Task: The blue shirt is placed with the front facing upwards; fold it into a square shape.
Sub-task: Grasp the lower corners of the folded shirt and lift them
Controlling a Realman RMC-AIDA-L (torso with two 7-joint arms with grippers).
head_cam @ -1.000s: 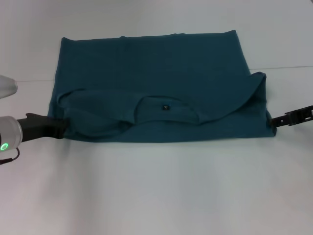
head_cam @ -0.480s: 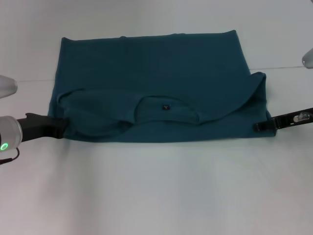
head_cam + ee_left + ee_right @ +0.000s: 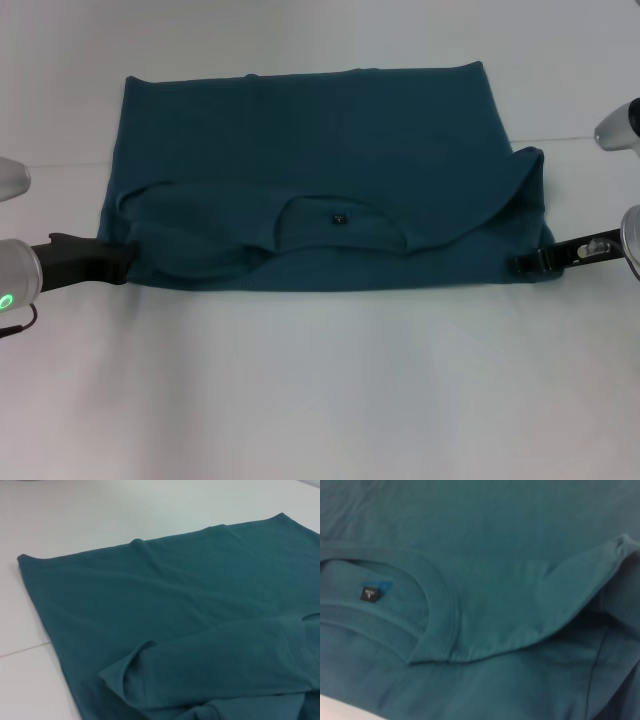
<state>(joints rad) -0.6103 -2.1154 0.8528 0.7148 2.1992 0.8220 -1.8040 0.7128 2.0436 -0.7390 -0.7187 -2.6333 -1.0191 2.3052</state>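
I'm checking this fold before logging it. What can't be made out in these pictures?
- Chest lettering on the shirt: hidden in all views, folded under.
- Label text: too small, right wrist view.
- Left pincer and right pincer grip: tips meet cloth, head view; wrist views show none.

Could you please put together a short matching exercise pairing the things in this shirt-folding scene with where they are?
Things:
1. left gripper
2. right gripper
3. small dark label
4. blue shirt

Places:
A. inside the round neck
B. at the shirt's near right corner
C. spread on the white table
D. at the shirt's near left corner

Pairs: 1-D, 2-B, 3-A, 4-C
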